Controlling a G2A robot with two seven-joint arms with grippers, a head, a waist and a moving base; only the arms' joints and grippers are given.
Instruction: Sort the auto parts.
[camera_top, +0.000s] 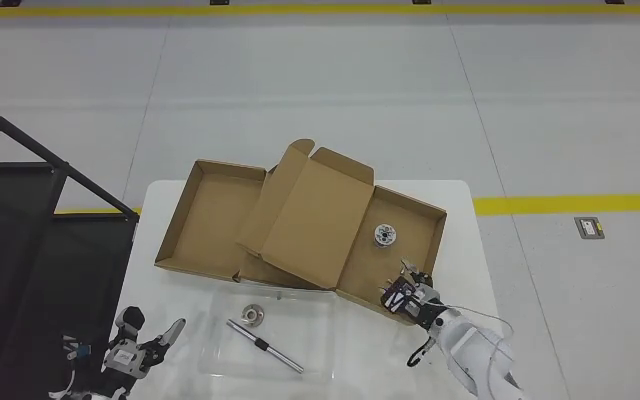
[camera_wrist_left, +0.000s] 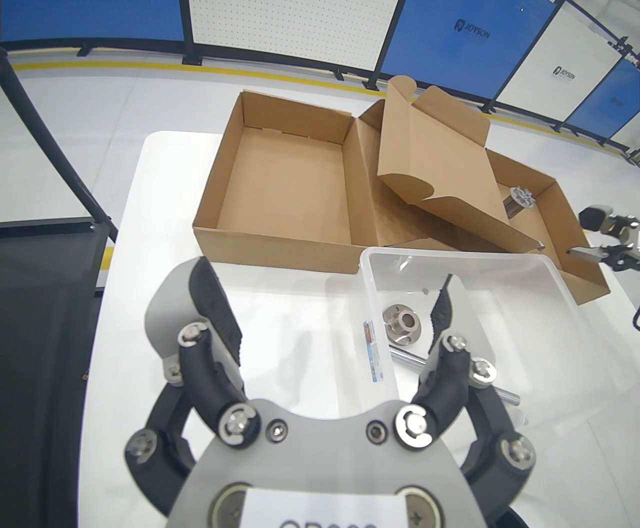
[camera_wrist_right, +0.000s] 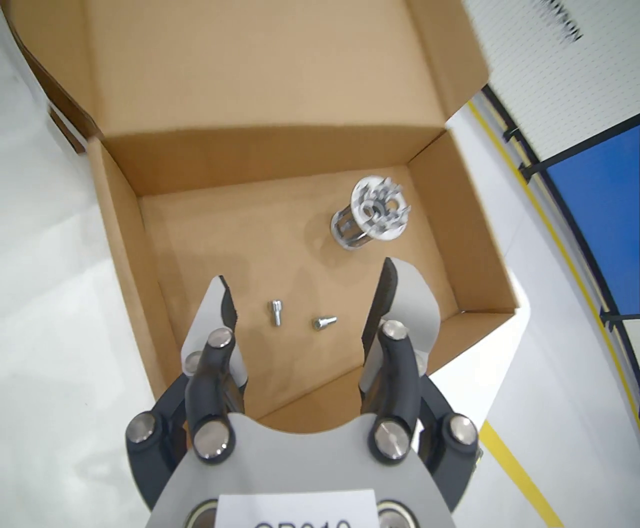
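Right jaws spread wide, empty, above two screws on the cardboard box floor.

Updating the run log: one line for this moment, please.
left gripper open near clear plastic bin | right gripper open above two silver screws in brown cardboard box

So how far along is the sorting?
Seemingly done: pulley and two screws lie in the right box. In hand: nothing; right gripper hangs open near the screws, left gripper open beside the bin. Left: flange and rod, both in the bin.
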